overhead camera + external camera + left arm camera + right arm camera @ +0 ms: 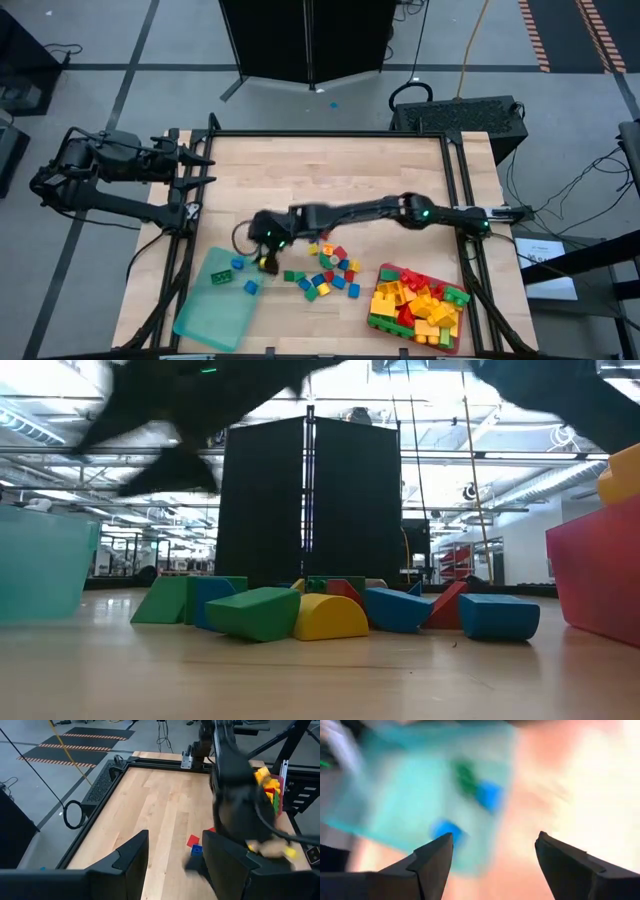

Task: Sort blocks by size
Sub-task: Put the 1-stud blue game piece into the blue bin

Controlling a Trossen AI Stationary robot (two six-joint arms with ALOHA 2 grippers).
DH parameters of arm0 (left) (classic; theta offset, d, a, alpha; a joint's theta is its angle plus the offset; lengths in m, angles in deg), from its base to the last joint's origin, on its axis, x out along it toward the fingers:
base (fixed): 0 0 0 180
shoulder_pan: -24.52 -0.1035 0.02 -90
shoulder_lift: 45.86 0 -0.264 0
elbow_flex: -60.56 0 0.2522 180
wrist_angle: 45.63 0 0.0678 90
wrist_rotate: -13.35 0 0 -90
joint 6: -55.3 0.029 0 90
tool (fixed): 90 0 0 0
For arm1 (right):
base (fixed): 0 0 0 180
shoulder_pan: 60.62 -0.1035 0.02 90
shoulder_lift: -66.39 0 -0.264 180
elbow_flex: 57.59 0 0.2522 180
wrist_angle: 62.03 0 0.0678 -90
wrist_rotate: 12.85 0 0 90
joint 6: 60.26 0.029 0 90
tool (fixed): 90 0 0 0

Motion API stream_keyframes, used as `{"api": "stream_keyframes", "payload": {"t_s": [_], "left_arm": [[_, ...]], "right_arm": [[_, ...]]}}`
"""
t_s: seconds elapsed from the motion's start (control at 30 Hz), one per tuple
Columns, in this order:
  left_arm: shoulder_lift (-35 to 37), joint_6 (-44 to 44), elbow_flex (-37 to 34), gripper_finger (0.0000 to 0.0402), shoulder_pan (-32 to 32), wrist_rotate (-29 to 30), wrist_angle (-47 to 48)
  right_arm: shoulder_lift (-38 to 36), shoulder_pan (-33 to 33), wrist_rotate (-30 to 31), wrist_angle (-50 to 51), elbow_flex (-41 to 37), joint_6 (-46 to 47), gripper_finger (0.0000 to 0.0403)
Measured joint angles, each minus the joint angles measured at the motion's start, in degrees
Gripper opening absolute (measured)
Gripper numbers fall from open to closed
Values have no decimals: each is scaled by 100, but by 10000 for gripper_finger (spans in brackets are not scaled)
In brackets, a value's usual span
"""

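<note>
Small red, yellow, green and blue blocks [328, 272] lie loose on the wooden table near its front edge and show as a row [330, 610] in the low view. Larger blocks [420, 300] fill the red tray [385, 270] at the front right. The teal tray [205, 310] at the front left holds a green block [237, 264] and two blue ones [250, 287]. My right gripper [262, 250] hangs open over the teal tray's right edge, with nothing between its fingers [432, 865]. A small yellow spot [268, 263] shows on it. My left gripper [200, 170] waits open at the far left.
The table's black frame [330, 135] rims the far and side edges. My right arm [380, 212] stretches across the middle of the table from the right. Bare wood lies across the far half [330, 170].
</note>
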Motion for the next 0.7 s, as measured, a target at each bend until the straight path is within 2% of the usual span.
{"api": "stream_keyframes", "payload": {"t_s": [0.13, 0.23, 0.3, 0.43, 0.7], "left_arm": [[1, -1, 0, 187, 1, 0, 0], [2, -7, 0, 187, -1, -2, 2], [0, -8, 0, 187, -1, -4, 13], [2, -9, 0, 187, -1, -7, 69], [2, -8, 0, 187, -1, -7, 166]], "right_arm": [[-475, 156, 927, 2450, 34, -228, 275], [-477, 226, 1029, 3825, 4, -203, 275], [-464, 216, 1033, 4318, -76, -348, 273], [-490, 140, 1009, 4207, -497, -589, 270], [-474, 250, 985, 3355, -1317, -636, 274]]}}
